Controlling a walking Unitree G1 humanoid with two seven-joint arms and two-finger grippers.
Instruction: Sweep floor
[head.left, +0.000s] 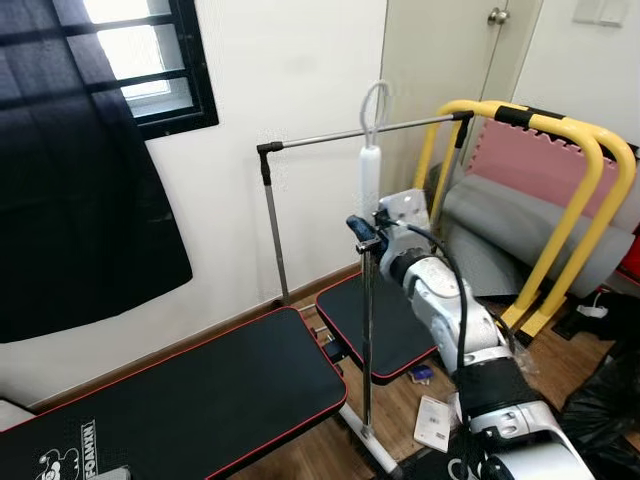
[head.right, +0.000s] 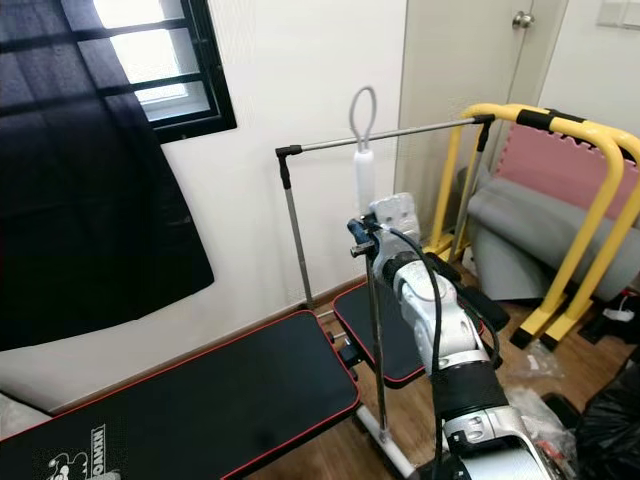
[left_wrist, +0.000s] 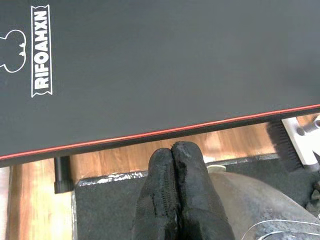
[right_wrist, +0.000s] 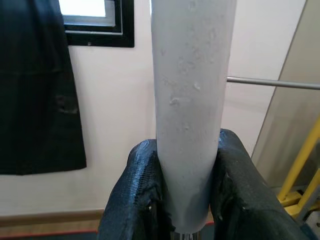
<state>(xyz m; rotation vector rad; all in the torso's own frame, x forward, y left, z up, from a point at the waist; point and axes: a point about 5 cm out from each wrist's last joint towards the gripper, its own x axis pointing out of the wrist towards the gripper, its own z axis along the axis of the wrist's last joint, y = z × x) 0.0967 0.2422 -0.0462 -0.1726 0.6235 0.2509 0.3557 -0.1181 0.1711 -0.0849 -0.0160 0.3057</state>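
Right gripper (right_wrist: 186, 197) clamped on the broom handle (right_wrist: 192, 100), black fingers (right_wrist: 137, 195) pressed against both sides of the pale grey grip. Handle held upright (loop at the top), thin metal shaft (head.left: 367, 340) dropping from the grip toward the floor between the padded benches. Right arm (head.left: 450, 310) raised at centre, reaching up from about 5 o'clock. Left gripper (left_wrist: 176, 192) closed on nothing, fingertips pressed together, hanging low just past the red-trimmed edge of the black bench pad (left_wrist: 165, 65). Wooden floor (left_wrist: 120, 155) showing under that edge. At 12 o'clock behind the handle, a clothes rail (head.left: 350, 135). At 2 o'clock, a yellow frame (head.left: 590, 190) and pink foam mat (head.left: 540, 160). At 10 o'clock, a window (head.left: 140, 50) with a dark curtain (head.left: 70, 200).
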